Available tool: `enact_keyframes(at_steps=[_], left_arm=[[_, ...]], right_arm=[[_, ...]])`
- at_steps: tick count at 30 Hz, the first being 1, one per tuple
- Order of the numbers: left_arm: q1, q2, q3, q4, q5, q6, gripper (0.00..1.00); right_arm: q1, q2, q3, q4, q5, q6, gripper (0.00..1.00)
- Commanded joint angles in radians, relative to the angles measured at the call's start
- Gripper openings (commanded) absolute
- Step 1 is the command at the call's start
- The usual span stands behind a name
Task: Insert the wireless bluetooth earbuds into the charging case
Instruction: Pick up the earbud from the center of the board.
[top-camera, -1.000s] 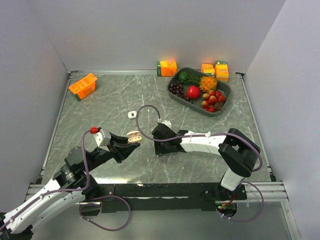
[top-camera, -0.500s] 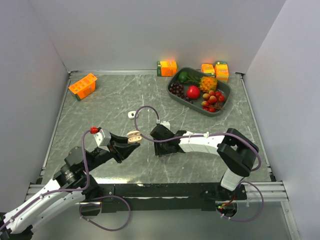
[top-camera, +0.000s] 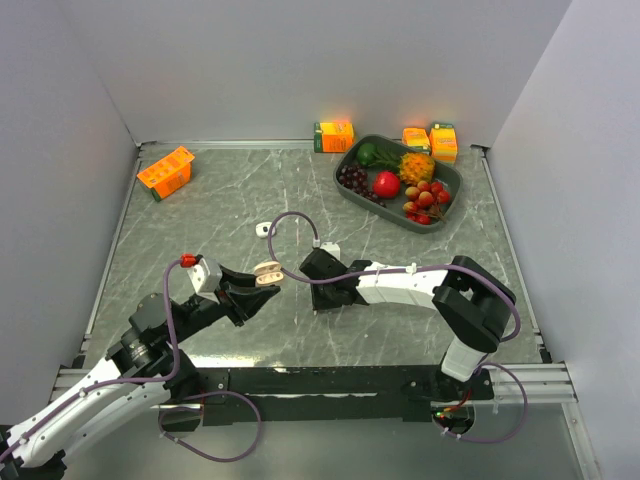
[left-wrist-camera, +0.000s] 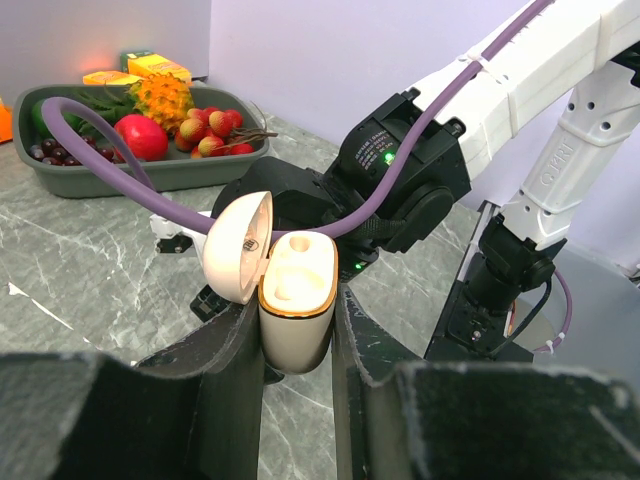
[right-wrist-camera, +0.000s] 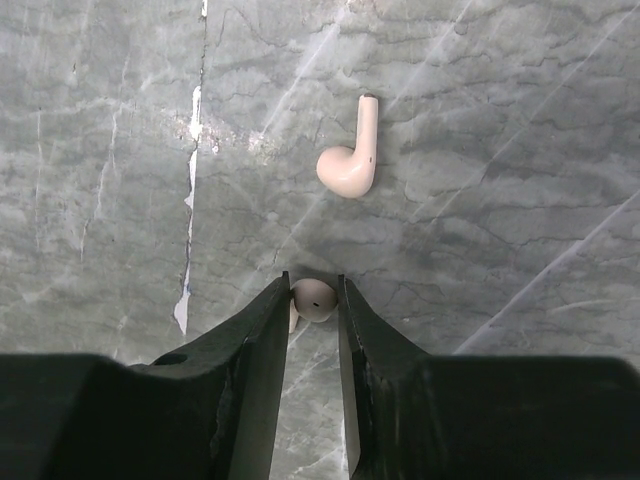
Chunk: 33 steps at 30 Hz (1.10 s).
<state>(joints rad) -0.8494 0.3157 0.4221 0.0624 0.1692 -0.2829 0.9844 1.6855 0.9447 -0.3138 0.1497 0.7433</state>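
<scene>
Left gripper (left-wrist-camera: 295, 310) clamps the open beige rounded plastic charging case (left-wrist-camera: 298, 268). Right gripper (right-wrist-camera: 313, 300) straddles one beige short-stemmed plastic earbud (right-wrist-camera: 316, 296) on the grey marble table (right-wrist-camera: 520, 120); whether it pinches, cannot tell. Earbud likely light, slick, rigid: grasp across bulb.

Beige earbud (right-wrist-camera: 313, 298) between black fingers (right-wrist-camera: 262, 345), second earbud (right-wrist-camera: 351, 160) beyond on marble table (right-wrist-camera: 500, 150)

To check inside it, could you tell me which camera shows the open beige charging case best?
Left wrist view: the open beige plastic charging case sits large, inside showing. Top external shows it tiny; right wrist misses it.
</scene>
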Motion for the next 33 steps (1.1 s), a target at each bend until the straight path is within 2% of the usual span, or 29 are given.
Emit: enact_keyframes(at_steps=[1,14,20,21,33], left_arm=[[0.003,-0.013,0.009,0.034,0.009,0.001,0.01],[0.003,-0.017,0.009,0.033,0.004,-0.002,0.01],[0.003,-0.017,0.010,0.027,0.000,-0.002,0.01],[0.003,-0.017,0.010,0.027,0.001,-0.002,0.01],[0.003,-0.015,0.009,0.028,-0.011,-0.001,0.01]], right_arm=[[0.013,0.011,0.028,-0.022,0.007,0.022,0.30],[0.014,-0.046,0.034,-0.051,0.042,0.004,0.11],[0.007,-0.050,0.062,-0.077,0.117,-0.073,0.04],[0.002,-0.053,0.066,-0.085,0.125,-0.091,0.00],[-0.072,-0.141,0.048,-0.067,0.146,-0.173,0.00]])
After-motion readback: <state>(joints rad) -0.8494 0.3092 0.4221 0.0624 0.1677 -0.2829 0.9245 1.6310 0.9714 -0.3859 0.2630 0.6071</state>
